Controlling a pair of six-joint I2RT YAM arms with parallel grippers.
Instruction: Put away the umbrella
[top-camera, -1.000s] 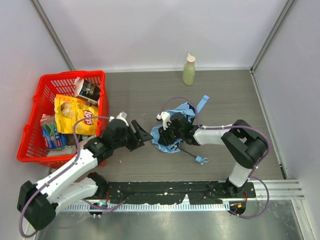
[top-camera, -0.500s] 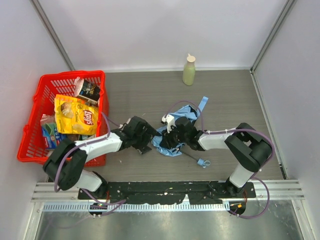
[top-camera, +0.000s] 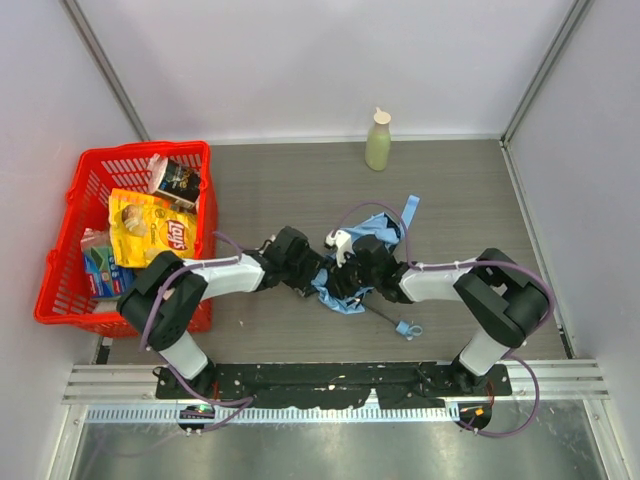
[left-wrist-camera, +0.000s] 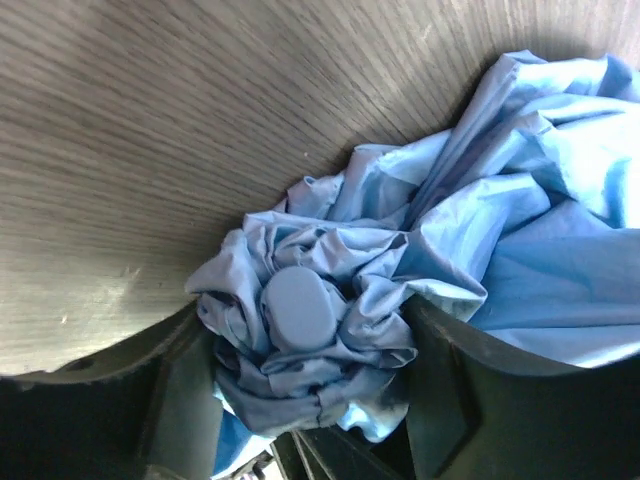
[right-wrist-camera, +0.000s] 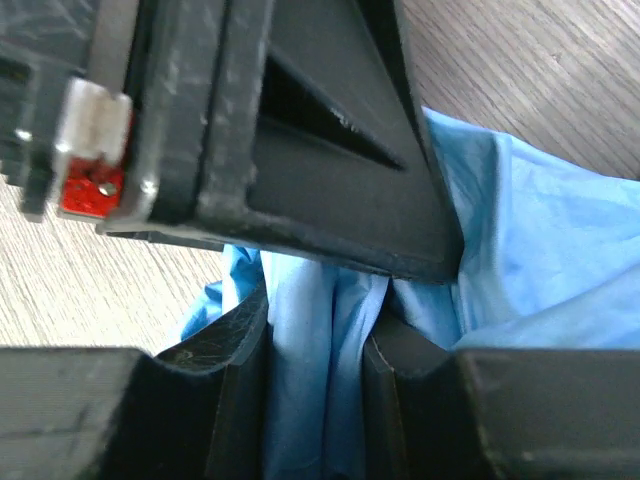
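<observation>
The umbrella (top-camera: 380, 228) lies mid-table, its crown toward the left edge and its handle (top-camera: 405, 328) toward the near-right corner. The left gripper (left-wrist-camera: 310, 375) straddles the crown, jaws spread. The right gripper (right-wrist-camera: 315, 392) pinches the fabric.

Top view: the left claw (top-camera: 312, 275) and right claw (top-camera: 342, 282) cover the umbrella (top-camera: 336, 299) centre. The shaft (top-camera: 385, 313) disappears under the right claw. Left wrist view: umbrella fabric is cut off at the right and bottom edges.
</observation>
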